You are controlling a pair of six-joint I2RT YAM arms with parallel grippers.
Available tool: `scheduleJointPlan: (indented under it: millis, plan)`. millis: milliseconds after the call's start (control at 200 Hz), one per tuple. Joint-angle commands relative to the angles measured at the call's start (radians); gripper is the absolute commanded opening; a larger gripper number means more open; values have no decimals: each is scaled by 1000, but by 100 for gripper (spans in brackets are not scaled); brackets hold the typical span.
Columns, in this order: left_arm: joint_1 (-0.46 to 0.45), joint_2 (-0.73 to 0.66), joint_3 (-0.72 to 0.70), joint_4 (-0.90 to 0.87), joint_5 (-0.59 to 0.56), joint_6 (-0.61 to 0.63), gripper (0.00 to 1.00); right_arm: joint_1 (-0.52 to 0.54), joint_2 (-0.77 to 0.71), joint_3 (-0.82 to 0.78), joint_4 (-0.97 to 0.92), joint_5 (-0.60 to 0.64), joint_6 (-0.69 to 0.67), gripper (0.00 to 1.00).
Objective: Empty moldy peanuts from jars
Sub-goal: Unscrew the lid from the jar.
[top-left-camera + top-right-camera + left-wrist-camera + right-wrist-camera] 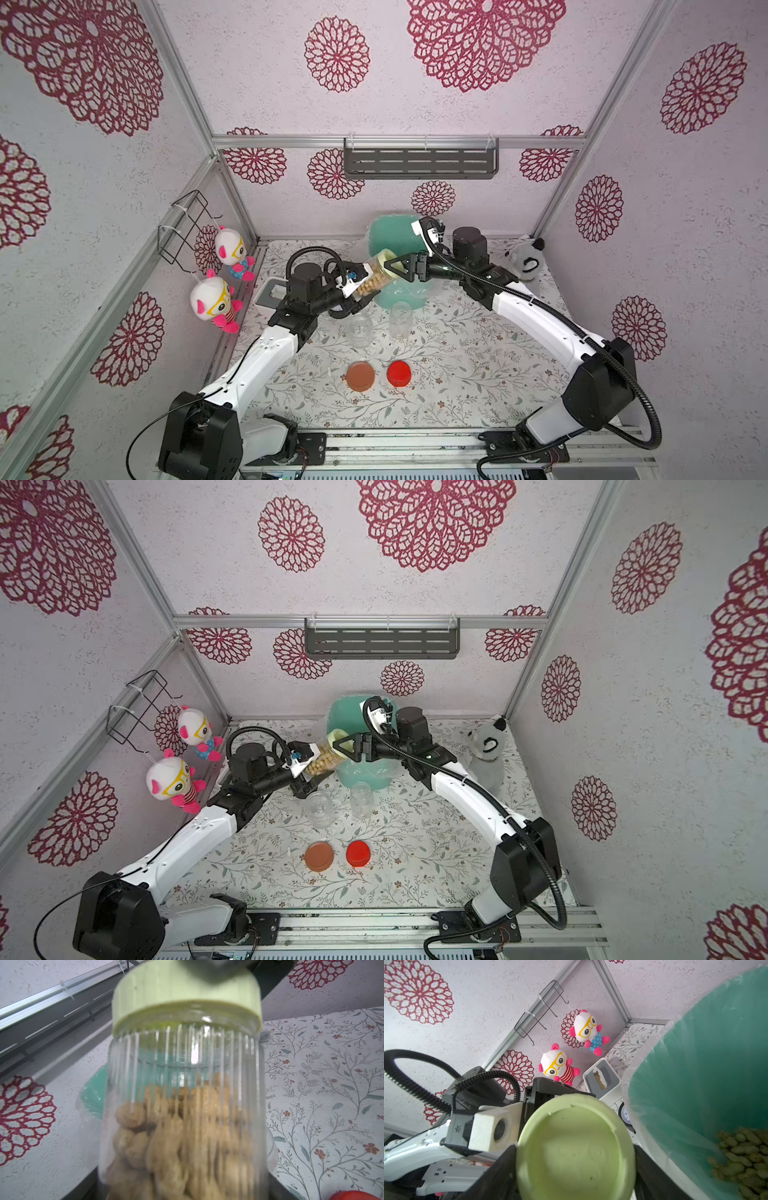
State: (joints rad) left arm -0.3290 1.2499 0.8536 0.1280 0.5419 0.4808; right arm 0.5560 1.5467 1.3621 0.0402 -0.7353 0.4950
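Nearest the counter's [457,374] front edge lie a brown-orange lid [360,376] and a red lid [400,373], side by side but apart. Behind them an empty jar [360,330] and a second empty jar [401,320] stand upright and uncapped. Farther back, the left claw [360,291] is clamped on a tilted jar [372,277] of peanuts [176,1136], raised off the counter. The right claw [392,266] grips its pale green lid [386,257]. Beyond, the teal bin [388,235] holds loose peanuts [741,1155].
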Motion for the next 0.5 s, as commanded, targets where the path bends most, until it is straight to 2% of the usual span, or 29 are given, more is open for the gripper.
scheduleJointPlan:
  millis: [0, 105, 225, 495]
  plan:
    - [-2, -33, 50, 73, 70, -23, 0, -38, -5, -7, 21, -106, -213, 9]
    - [1, -30, 57, 63, 93, -30, 0, -49, -15, -10, -22, -168, -396, 3]
    - [3, -26, 65, 46, 113, -31, 0, -61, -32, -7, -64, -190, -531, 3]
    - [4, -20, 67, 43, 113, -31, 0, -84, -98, -51, 51, -182, -534, 7]
